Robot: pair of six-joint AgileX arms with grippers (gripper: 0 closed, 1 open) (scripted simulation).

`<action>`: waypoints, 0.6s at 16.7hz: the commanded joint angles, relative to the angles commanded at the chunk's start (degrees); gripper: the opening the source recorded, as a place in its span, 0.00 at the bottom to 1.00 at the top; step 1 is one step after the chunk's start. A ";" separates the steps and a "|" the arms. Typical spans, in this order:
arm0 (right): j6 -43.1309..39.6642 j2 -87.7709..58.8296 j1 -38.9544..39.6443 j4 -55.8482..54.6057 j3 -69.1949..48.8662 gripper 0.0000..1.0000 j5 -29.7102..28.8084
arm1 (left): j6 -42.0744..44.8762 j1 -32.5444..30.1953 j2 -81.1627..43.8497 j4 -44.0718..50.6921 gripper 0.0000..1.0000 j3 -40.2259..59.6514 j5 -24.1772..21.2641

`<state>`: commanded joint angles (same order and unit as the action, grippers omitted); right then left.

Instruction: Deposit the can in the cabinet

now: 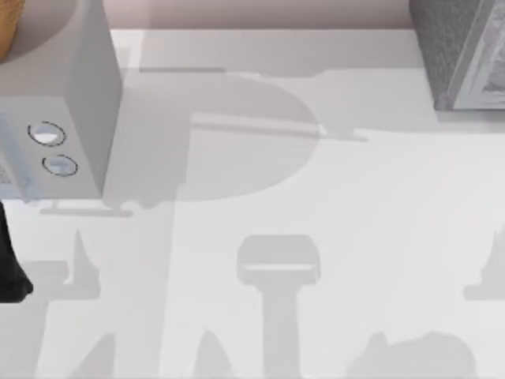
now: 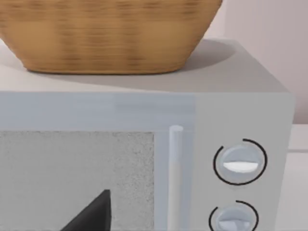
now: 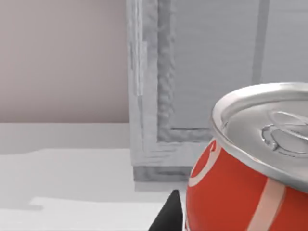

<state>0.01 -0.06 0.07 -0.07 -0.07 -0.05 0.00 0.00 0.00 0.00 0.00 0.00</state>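
The can (image 3: 250, 168) is sitting tilted right up against the right wrist cam, silver top showing, w/ a dark fingertip (image 3: 168, 214) of the right gripper just beside it; can't tell if it's pinched. The cabinet (image 1: 461, 51) is standing at the table's (image 1: 316, 221) far right corner, framed front panel facing the can. Microwave (image 1: 59, 118) w/ wicker basket (image 2: 106, 33) on top is sitting far left. Left gripper's fingertip (image 2: 94, 214) is hanging before the microwave door; grip state unclear.

Red, silver-topped can (image 3: 240, 192) tilted near grey framed cabinet (image 3: 211, 72).
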 joint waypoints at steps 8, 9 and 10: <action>0.17 -1.66 0.43 0.37 -1.75 0.00 -0.15 | 0.00 0.00 0.00 0.00 1.00 0.00 0.00; 0.22 -3.13 0.73 0.78 -3.56 0.00 -0.29 | 0.00 0.00 0.00 0.00 1.00 0.00 0.00; 0.27 -5.05 1.09 1.34 -5.98 0.00 -0.51 | 0.00 0.00 0.00 0.00 1.00 0.00 0.00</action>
<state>0.27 -5.12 1.15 1.27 -6.05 -0.56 0.00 0.00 0.00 0.00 0.00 0.00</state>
